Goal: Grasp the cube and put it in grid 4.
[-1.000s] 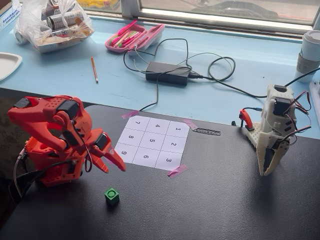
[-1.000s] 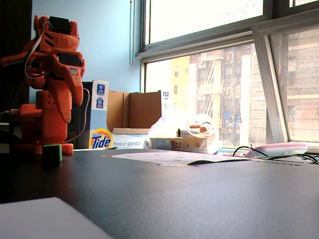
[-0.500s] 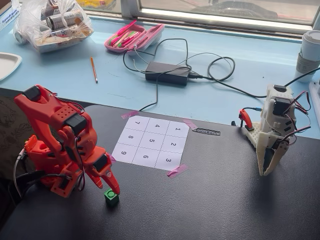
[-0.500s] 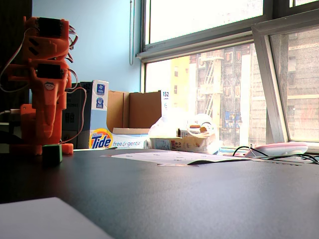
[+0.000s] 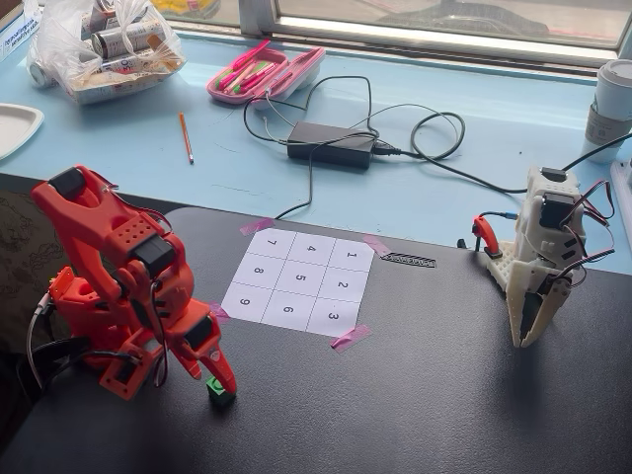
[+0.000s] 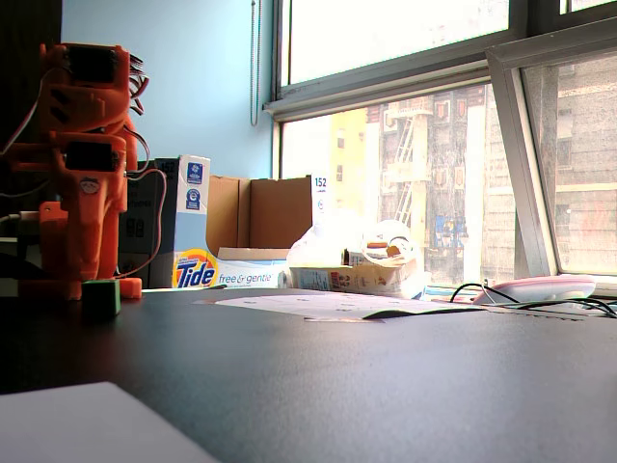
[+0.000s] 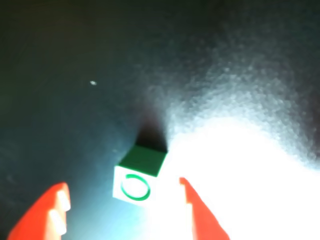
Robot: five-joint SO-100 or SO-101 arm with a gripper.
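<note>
The green cube (image 5: 219, 395) sits on the black table, in front of and to the left of the numbered sheet. It also shows in the wrist view (image 7: 139, 175), with its round dimple up, and low at the left of the other fixed view (image 6: 100, 298). My orange gripper (image 5: 221, 388) hangs right over the cube. In the wrist view the gripper (image 7: 122, 192) is open, its two fingers to either side of the cube and clear of it. Grid 4 (image 5: 313, 250) is the middle cell of the sheet's far row, and it is bare.
A white second arm (image 5: 541, 262) stands at the table's right. The sheet (image 5: 296, 308) is held by pink tape (image 5: 350, 338). Beyond the table, the blue ledge holds a power brick with cables (image 5: 332, 144), a pink pencil case (image 5: 264, 73) and a bag (image 5: 104, 44).
</note>
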